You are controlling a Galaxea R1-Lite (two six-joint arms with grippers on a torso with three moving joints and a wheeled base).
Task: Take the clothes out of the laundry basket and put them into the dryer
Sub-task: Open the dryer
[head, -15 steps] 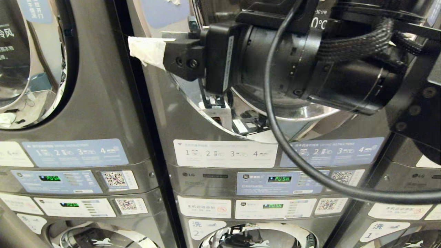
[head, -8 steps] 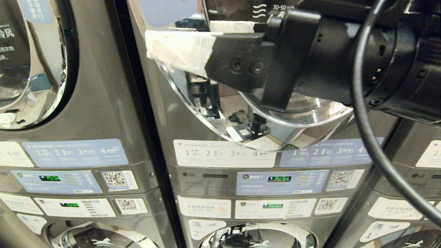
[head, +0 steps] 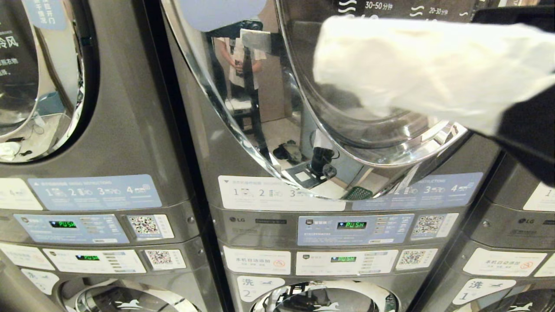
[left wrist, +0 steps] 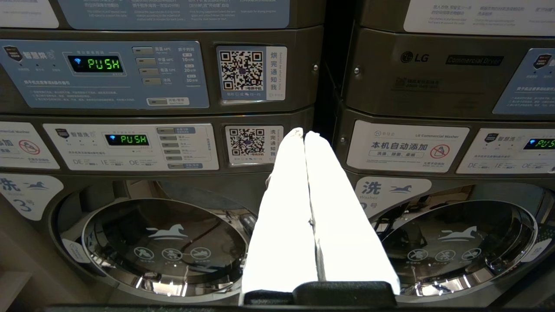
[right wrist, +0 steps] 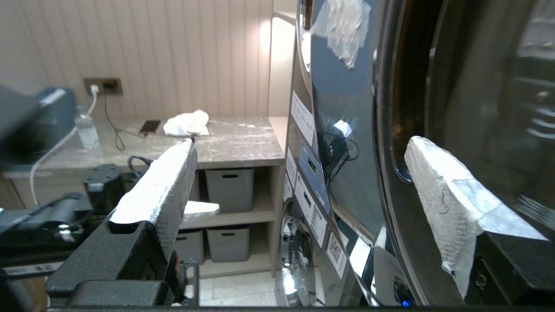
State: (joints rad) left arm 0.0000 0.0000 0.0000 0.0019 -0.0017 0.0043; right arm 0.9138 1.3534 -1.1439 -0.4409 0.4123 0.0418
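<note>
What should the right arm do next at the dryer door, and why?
Probably hook the right gripper around the dryer door edge and pull: its jaws stand wide and empty, one finger already against the door, which looks partly open.

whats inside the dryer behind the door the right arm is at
Through the dryer door, glare and reflections dominate; no clothes are discernible. The open right end effector covers part of the glass in the head view.

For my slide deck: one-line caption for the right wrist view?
Right hand, white-padded fingers spread open, beside the grey dryer's chrome-rimmed glass door.
</note>
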